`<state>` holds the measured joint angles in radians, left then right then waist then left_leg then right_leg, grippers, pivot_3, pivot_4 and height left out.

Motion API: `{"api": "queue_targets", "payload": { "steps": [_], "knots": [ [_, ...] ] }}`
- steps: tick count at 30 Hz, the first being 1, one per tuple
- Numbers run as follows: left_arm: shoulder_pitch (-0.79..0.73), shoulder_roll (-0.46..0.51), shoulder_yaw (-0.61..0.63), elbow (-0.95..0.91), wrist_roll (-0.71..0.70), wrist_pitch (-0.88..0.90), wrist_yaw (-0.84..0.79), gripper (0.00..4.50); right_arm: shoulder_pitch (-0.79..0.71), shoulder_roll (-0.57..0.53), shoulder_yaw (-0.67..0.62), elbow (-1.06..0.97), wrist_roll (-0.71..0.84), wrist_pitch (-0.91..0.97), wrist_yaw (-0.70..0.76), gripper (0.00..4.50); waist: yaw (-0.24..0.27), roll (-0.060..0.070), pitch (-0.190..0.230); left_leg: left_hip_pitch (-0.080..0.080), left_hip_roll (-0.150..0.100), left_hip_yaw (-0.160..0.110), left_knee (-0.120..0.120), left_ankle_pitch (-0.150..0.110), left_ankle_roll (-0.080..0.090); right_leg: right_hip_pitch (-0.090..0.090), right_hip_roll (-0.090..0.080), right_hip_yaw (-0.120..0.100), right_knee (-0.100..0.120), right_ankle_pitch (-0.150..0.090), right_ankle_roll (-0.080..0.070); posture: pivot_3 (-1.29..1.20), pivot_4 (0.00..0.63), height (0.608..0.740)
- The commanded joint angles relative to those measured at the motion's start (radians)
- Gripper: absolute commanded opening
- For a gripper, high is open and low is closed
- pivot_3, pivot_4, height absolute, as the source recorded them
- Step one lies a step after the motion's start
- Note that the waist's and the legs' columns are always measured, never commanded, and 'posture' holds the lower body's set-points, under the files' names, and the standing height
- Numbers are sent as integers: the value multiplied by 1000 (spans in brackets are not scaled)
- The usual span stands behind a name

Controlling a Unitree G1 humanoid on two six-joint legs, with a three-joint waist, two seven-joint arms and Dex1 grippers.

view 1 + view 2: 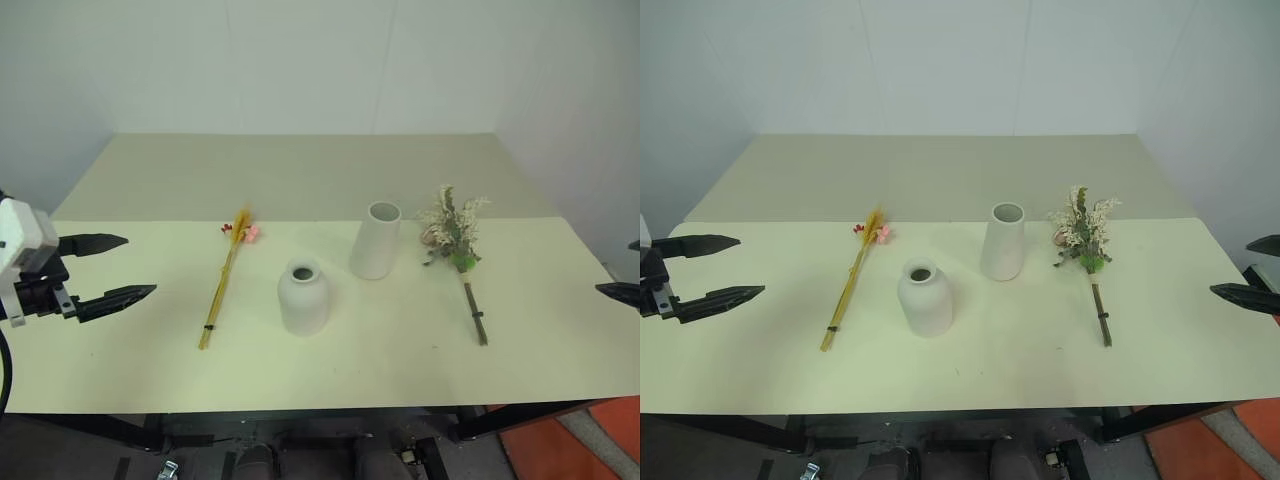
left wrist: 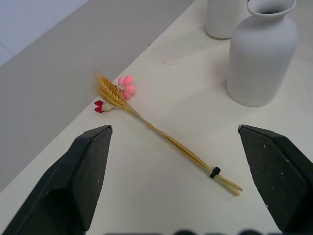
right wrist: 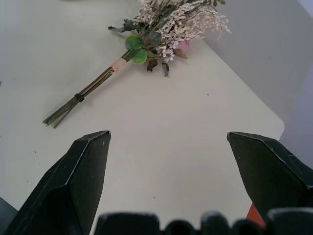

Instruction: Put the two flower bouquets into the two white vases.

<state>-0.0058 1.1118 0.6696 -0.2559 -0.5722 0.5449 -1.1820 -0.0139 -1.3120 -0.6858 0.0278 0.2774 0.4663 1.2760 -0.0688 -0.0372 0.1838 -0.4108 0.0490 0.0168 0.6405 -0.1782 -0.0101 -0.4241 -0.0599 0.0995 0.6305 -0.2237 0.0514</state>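
Both bouquets lie flat on the table, either side of the rounded vase: the yellow spray to its left, the cream bunch to its right beyond the tall vase. The left gripper and right gripper hover spread wide and empty at the edges. Each pick probably goes best low on the bare stem, near the tie, so the stalk tips upright into the vase mouth without crushing blooms.
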Motion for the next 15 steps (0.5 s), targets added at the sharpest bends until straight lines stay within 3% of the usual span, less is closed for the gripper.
{"api": "queue_targets", "payload": {
  "steps": [1, 8, 15],
  "knots": [
    [-30, 21, 6, -6, -8, -12, 3, 4490, -1, -2, -53, -26, 2, 16, -7, 4500, 0, 0, 0, 0, 0, 0, 0, 0, 0, 0, 0, 0, 0, 0, 0, 0, 150, 740],
    [-25, 21, -3, -26, -12, -2, -13, 4490, 11, 4, -57, -56, 7, 57, -15, 4500, 0, 0, 0, 0, 0, 0, 0, 0, 0, 0, 0, 0, 0, 0, 0, 0, 150, 740],
    [-156, 6, -165, -53, -60, -8, -12, 4490, -79, 19, 98, -140, 90, 236, -100, 4500, 0, 0, 0, 0, 0, 0, 0, 0, 0, 1, 0, 0, 0, 0, 0, 0, 150, 740]
  ]
}}
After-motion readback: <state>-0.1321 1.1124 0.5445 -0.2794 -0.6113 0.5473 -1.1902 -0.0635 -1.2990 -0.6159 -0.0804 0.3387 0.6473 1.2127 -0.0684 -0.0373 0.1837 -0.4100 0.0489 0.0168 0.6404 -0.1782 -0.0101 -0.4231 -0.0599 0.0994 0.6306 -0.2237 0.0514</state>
